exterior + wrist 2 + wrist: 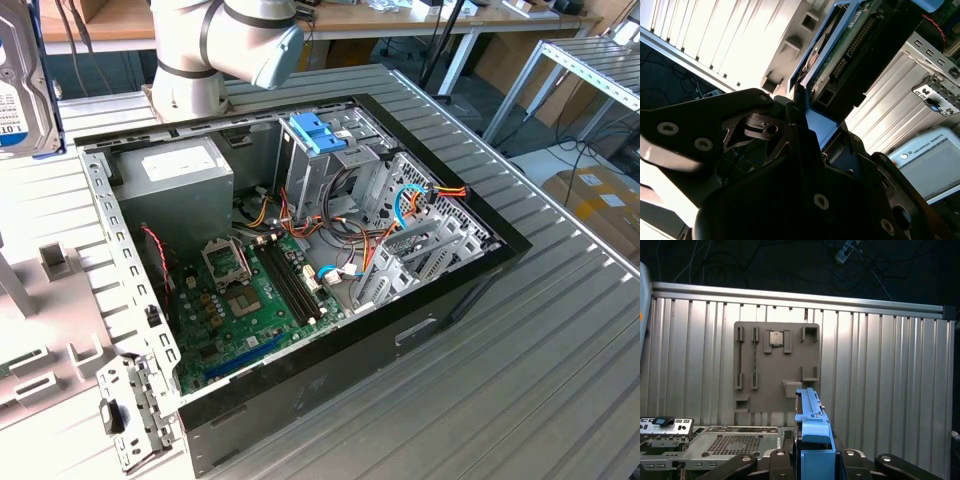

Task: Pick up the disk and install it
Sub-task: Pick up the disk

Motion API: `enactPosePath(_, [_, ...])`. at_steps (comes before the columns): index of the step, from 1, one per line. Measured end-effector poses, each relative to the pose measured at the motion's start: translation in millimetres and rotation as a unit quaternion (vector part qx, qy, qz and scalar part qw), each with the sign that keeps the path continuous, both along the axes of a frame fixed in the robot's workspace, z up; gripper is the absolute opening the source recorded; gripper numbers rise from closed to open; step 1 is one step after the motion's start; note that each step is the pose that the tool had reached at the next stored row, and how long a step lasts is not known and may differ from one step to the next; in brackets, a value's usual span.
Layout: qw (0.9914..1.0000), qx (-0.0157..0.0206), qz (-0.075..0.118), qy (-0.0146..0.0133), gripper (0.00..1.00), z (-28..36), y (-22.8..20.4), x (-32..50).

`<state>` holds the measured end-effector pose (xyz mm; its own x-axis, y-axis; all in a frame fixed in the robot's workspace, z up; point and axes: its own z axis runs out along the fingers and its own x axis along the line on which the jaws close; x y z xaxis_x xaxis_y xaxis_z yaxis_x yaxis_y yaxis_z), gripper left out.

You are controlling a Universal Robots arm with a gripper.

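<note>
The disk (813, 425) is a hard drive in a light blue plastic carrier frame. It stands edge-on between my gripper's (812, 456) black fingers (780, 460) in the first wrist view. In the second wrist view the disk (850, 45) shows its green circuit board and blue frame, with my gripper (805, 117) shut on its lower end. At the exterior view's far left edge, the disk (20, 90) hangs in the air above the table, well away from the metal drive cage (335, 175) inside the open computer case (480, 270).
A blue-latched bracket (318, 132) tops the drive cage. The case also holds a motherboard (250, 300), a power supply (185, 170) and loose cables (420, 200). A grey fixture plate (777, 365) lies on the ribbed table under the disk. A metal bracket (130, 415) sits near the case corner.
</note>
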<state>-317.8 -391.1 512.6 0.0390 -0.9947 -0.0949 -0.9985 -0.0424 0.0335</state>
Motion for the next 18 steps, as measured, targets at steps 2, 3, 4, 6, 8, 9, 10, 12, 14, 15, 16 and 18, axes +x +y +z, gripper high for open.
enactPosePath(2, [1.0,0.0,0.0,0.0,0.37,-0.1,-0.3,0.9])
enactPosePath(3, [1.0,0.0,0.0,0.0,0.37,-0.2,-0.5,1.8])
enactPosePath(4, [1.0,0.0,0.0,0.0,0.37,-0.3,-0.6,2.4])
enactPosePath(6, [1.0,0.0,0.0,0.0,0.37,-0.5,-0.7,3.5])
enactPosePath(8, [1.0,0.0,0.0,-0.0001,0.37,-0.7,-0.9,4.8])
enactPosePath(9, [1.0,0.0,0.0,0.0,0.37,-0.8,-1.1,5.9])
enactPosePath(10, [1.0,0.0,0.0,0.0,0.37,-0.9,-1.2,6.8])
enactPosePath(12, [1.0,0.0,0.0,0.0,0.37,-1.0,-1.5,8.0])
enactPosePath(14, [1.0,0.0,0.0,0.0,0.37,-1.1,-1.7,8.7])
enactPosePath(15, [1.0,0.0,0.0,0.0,0.37,-1.2,-1.7,9.1])
enactPosePath(16, [1.0,0.0,0.0,0.0,0.37,-1.2,-1.8,9.5])
enactPosePath(18, [1.0,0.0,0.0,0.0,0.37,-1.4,-2.0,10.4])
